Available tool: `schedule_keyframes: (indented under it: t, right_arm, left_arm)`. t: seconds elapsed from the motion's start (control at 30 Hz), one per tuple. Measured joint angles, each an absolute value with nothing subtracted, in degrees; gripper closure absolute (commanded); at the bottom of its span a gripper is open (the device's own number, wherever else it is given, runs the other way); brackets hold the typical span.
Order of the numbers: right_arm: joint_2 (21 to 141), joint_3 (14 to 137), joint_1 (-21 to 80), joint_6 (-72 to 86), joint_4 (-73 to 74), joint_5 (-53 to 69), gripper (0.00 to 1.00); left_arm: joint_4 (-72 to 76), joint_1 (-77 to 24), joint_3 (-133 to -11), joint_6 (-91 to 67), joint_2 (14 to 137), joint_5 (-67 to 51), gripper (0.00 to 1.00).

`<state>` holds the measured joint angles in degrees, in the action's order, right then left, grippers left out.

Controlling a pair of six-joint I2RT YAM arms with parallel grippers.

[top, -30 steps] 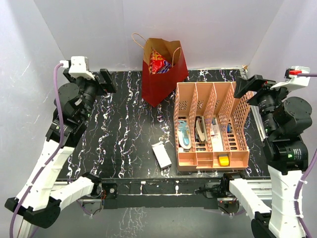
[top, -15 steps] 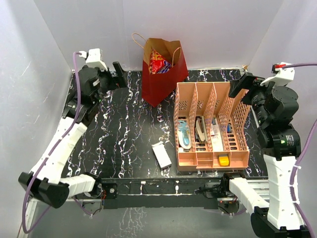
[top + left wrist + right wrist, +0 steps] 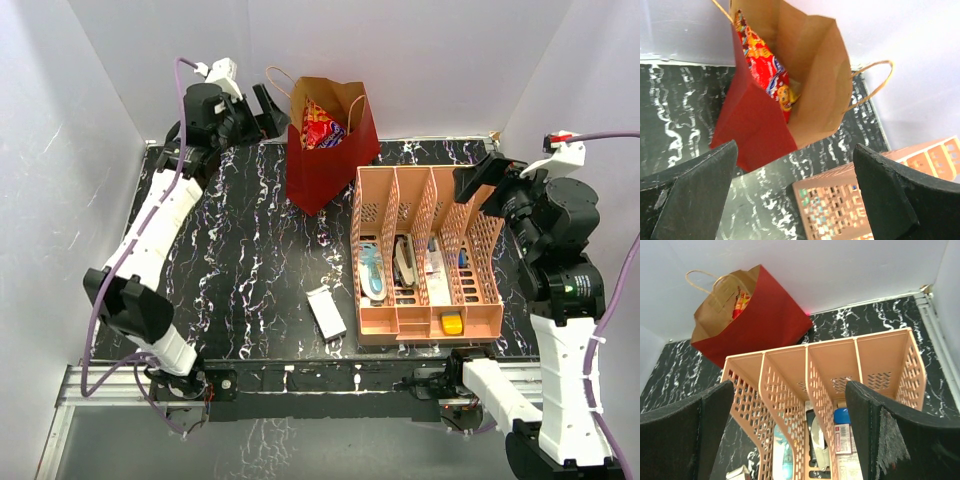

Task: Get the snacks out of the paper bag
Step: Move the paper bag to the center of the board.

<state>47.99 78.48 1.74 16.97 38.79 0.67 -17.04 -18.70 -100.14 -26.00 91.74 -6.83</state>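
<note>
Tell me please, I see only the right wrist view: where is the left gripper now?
Observer: The top view shows the left gripper close beside the mouth of the paper bag, on its left side, open and not inside.
Operator: What is in the bag? I see only some red and yellow.
Observer: The left wrist view shows a crinkly red snack bag leaning on the bag's inner wall.
Operator: Is something at the rack's near end?
Observer: A yellow block lies there, in the pink rack.
</note>
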Motion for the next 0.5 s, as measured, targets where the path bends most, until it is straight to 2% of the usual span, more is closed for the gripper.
schedule_keyframes:
  t: [0.2,0.5]
  right_arm:
    - [46.15,77.41,1.76,17.89,38.63,4.14,0.02]
    - [44.53,77.41,1.74,16.62,38.54,4.40,0.02]
  left_arm:
    - [-13.06,-14.17,-106.15,-34.44,100.27,-13.82,0.02]
    - [-6.79,-10.35,-119.44,-44.97,117.78,-17.04,0.02]
